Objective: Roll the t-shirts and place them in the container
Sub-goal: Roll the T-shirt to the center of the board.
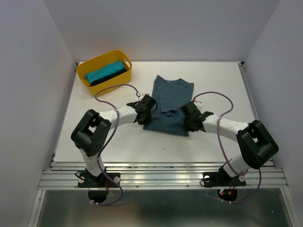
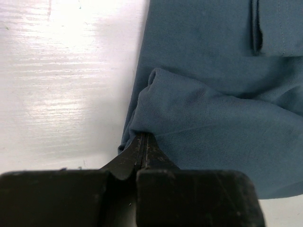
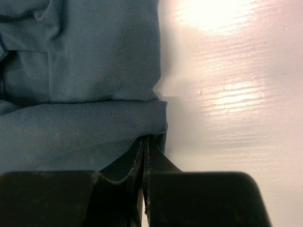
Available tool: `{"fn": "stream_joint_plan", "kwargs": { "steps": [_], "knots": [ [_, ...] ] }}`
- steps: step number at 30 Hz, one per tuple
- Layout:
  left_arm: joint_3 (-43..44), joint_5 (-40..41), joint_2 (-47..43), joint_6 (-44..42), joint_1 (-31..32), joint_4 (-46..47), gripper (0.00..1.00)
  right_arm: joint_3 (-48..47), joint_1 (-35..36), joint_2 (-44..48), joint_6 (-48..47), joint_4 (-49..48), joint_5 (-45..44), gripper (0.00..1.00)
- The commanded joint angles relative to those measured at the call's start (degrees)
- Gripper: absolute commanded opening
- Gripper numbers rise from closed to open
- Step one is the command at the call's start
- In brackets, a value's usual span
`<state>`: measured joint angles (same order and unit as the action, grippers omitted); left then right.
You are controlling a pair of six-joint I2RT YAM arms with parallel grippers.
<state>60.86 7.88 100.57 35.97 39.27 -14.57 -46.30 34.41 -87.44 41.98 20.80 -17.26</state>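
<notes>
A slate-blue t-shirt [image 1: 171, 97] lies on the white table, folded into a long strip, with its near end folded back up over itself. My left gripper [image 1: 148, 115] is shut on the left corner of that near fold. In the left wrist view the jaws [image 2: 143, 138] meet under a bulge of the blue cloth [image 2: 208, 118]. My right gripper [image 1: 186, 119] is shut on the right corner. In the right wrist view the jaws [image 3: 146, 140] pinch the cloth's [image 3: 85, 127] edge. A turquoise t-shirt [image 1: 101, 73] and a black t-shirt [image 1: 112, 77] lie rolled in the basket.
The yellow plastic basket [image 1: 124, 60] stands at the table's back left corner. White walls close in the table on three sides. A metal rail [image 1: 161, 178] runs along the near edge by the arm bases.
</notes>
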Motion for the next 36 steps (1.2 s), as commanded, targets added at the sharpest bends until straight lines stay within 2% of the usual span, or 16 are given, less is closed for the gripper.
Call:
{"fn": "stream_joint_plan", "kwargs": {
  "steps": [1,8,12,17,22,26,31,36],
  "knots": [
    [0.48,3.89,2.78,-2.39,0.02,-1.78,0.0,3.5,-0.05,-1.16,0.56,-1.2,2.4,0.01],
    [1.81,6.44,1.39,-3.36,0.02,-3.27,0.0,8.42,0.65,3.49,4.6,-1.55,6.88,0.01],
    [1.01,8.03,-0.82,-4.5,0.02,-2.83,0.0,10.7,4.08,7.63,8.2,-0.14,8.11,0.01],
    [3.9,8.91,1.29,-5.38,-0.15,-4.24,0.0,10.8,8.56,11.05,15.04,1.6,9.17,0.01],
    [6.55,10.04,-1.34,-4.94,-0.77,-6.17,0.0,7.64,8.56,19.31,17.35,5.74,3.21,0.04],
    [10.15,11.63,-5.21,-4.5,-2.0,-9.24,0.0,0.26,8.56,21.52,12.36,11.8,-4.0,0.13],
    [11.47,11.81,-9.78,-2.31,-2.09,-11.8,0.0,-4.75,1.11,15.91,5.94,11.2,-4.81,0.15],
    [5.42,8.12,-13.64,1.12,-2.09,-9.97,0.0,-10.29,-8.3,8.18,-3.19,6.28,0.98,0.15]
  ]
}}
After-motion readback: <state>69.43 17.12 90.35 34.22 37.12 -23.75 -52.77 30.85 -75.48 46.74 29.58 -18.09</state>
